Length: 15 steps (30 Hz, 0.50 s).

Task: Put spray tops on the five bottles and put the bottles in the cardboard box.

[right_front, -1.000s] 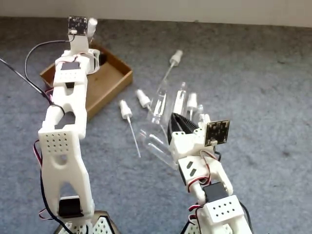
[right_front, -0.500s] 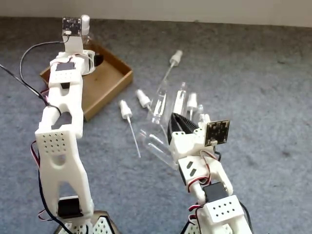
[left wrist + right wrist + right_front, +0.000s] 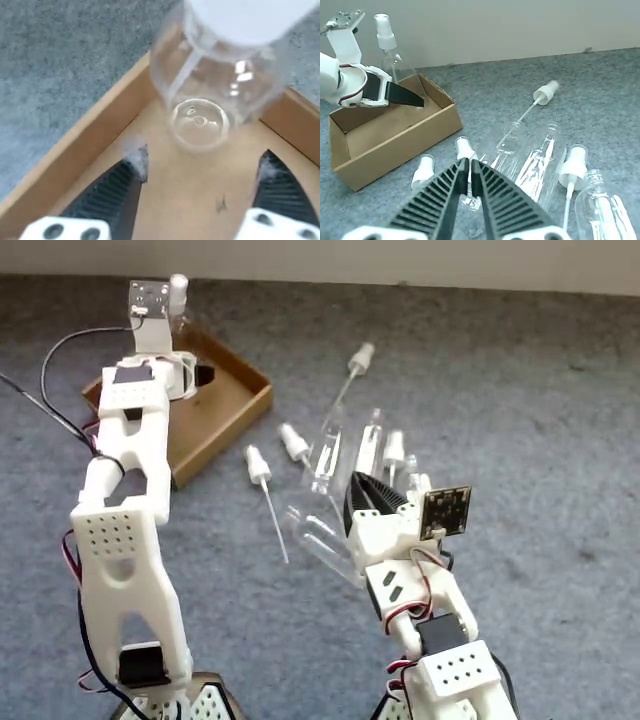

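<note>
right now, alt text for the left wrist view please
A clear bottle with a white spray top stands in a corner of the cardboard box. The left tool is open short of it, dark fingers not touching it. Grey carpet lies outside the box.

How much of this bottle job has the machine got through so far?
Done: one clear plastic bottle with a white spray top stands in the brown cardboard box. In hand: nothing; the left gripper is open over the box by that bottle, the right gripper shut above the pile. Left: clear uncapped bottles lie on the grey carpet among four loose white spray tops, all to be capped and boxed.
</note>
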Tool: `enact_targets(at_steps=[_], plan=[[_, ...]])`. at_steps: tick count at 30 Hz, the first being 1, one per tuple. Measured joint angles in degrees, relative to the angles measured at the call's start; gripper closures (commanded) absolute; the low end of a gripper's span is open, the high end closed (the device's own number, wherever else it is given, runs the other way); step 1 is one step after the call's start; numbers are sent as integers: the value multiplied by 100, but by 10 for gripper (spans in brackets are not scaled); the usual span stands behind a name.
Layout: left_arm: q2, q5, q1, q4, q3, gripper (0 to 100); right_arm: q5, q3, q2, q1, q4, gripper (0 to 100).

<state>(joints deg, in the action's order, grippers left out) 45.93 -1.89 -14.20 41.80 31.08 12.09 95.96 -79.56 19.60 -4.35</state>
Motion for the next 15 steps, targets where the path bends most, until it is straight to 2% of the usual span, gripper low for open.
enact_targets(at_steps=[8,15], plan=[[-677,0,0,949,0,694,0,0,0,0,0,991],[-1442,0,0,2119,0,694,0,0,0,0,0,991]])
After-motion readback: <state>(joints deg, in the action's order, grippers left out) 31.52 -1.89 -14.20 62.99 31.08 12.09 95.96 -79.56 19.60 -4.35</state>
